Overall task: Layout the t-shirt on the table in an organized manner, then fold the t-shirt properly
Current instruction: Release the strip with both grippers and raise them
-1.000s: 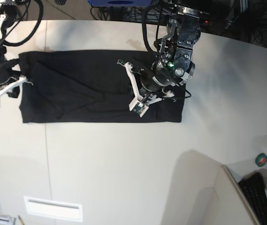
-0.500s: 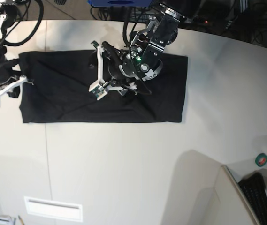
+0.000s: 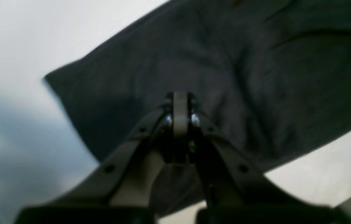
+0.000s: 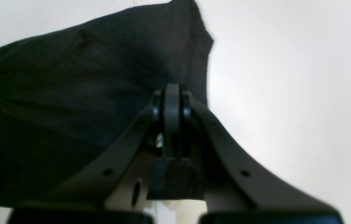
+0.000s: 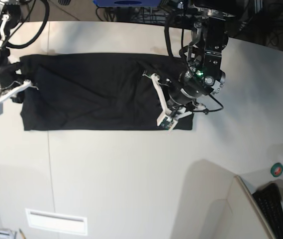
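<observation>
- The t-shirt (image 5: 96, 92) lies flat on the desk (image 5: 131, 169) as a black, folded, wide rectangle, plain side up.
- The left end effector (image 3: 180, 107) has its fingers pressed together, hovering over the shirt's right end; no cloth shows between them.
- The right end effector (image 4: 172, 99) is also together, at the shirt's left edge; whether it pinches fabric is unclear.

The left gripper (image 3: 180, 107) has its jaws pressed together, fingertips meeting at a point; its arm reaches down from the far edge, wrist bent; the right gripper (image 4: 171, 99) is likewise closed, its arm angled in from the far corner.
</observation>
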Available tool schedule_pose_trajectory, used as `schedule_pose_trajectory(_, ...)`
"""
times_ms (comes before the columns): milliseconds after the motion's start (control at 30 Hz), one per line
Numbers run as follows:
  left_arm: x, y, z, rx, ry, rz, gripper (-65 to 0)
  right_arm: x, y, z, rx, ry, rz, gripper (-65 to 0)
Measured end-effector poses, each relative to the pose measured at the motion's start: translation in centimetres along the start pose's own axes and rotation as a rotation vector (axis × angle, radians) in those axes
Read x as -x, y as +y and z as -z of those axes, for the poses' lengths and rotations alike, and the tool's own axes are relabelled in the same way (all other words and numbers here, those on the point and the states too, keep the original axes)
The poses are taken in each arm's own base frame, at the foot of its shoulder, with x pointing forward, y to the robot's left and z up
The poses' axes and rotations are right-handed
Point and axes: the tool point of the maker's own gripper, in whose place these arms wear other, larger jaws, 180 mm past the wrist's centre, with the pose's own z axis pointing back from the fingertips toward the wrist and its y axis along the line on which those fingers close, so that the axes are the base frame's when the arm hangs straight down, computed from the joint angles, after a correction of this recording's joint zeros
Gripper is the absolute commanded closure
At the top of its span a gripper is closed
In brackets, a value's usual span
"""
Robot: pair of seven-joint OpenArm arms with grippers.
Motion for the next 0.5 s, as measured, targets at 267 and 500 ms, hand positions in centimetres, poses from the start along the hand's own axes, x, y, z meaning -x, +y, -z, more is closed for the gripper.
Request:
schedule_pose_trajectory(267, 5.5, -1.7, 1.1, 0.055, 0.123, -0.052, 0.0, -1.9, 2.3, -0.3, -0.073, -0.076, 0.087, 0.0)
schedule_pose_trajectory(500, 11.3, 10.3, -4.1, -0.204, 0.014, -0.287, 0.0, -3.1, -1.5, -1.2, -0.251, -0.105, 0.34, -49.4)
